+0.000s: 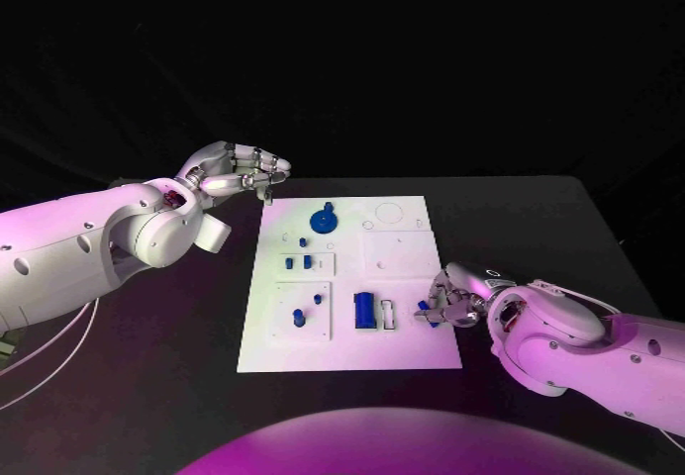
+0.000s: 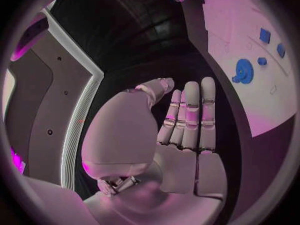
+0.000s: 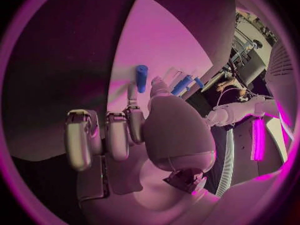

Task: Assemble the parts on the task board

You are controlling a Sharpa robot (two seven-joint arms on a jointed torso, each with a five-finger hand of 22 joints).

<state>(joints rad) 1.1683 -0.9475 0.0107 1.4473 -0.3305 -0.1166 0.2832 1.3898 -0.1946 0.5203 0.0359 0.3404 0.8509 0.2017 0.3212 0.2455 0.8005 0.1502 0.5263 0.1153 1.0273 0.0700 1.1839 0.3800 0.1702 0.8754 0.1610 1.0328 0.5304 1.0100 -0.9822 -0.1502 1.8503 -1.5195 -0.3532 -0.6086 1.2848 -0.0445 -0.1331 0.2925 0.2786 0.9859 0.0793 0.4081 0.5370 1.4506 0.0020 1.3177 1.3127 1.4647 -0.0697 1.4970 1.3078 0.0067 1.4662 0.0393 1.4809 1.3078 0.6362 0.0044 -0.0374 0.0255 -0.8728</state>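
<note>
Hovering beyond the board's far left corner, the left hand [image 1: 236,175] has its fingers curled loosely together and holds nothing; its wrist view shows them straight and side by side. On the white task board [image 1: 407,351] a blue wheel-shaped part [image 1: 326,220] sits near the far edge, small blue pegs [image 1: 297,263] stand mid-left, and a blue block [image 1: 365,310] lies nearer. At the near right edge, the right hand [image 1: 446,302] reaches a blue peg [image 1: 429,319]; whether it grips cannot be told. Judged step: picking that peg. Next: seat it.
</note>
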